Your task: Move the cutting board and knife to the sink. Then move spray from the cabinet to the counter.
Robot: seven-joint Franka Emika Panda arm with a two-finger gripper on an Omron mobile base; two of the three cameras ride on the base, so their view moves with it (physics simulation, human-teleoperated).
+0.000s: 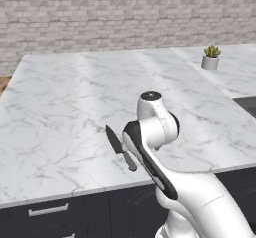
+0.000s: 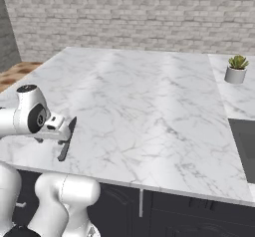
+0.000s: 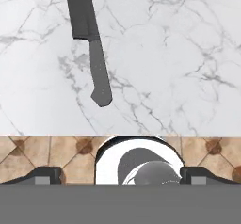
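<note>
The knife [image 1: 120, 147] lies flat on the white marble counter [image 1: 75, 97] near its front edge, dark blade pointing away from me. In the right base view the knife [image 2: 66, 139] sits just beside my hand. In the hand view the knife [image 3: 92, 49] runs from the top down to its handle end, ahead of my gripper [image 3: 120, 177]. The fingertips [image 3: 47, 176] stand wide apart with nothing between them, hovering over the counter's front edge and the tiled floor. A dark corner of the sink [image 1: 247, 104] shows at the right. The cutting board, spray and cabinet are out of view.
A small potted plant [image 1: 211, 57] stands at the back right of the counter, also the potted plant [image 2: 236, 69]. Dark drawers with silver handles [image 1: 48, 210] run under the counter. A brick wall [image 1: 125, 12] closes off the back.
</note>
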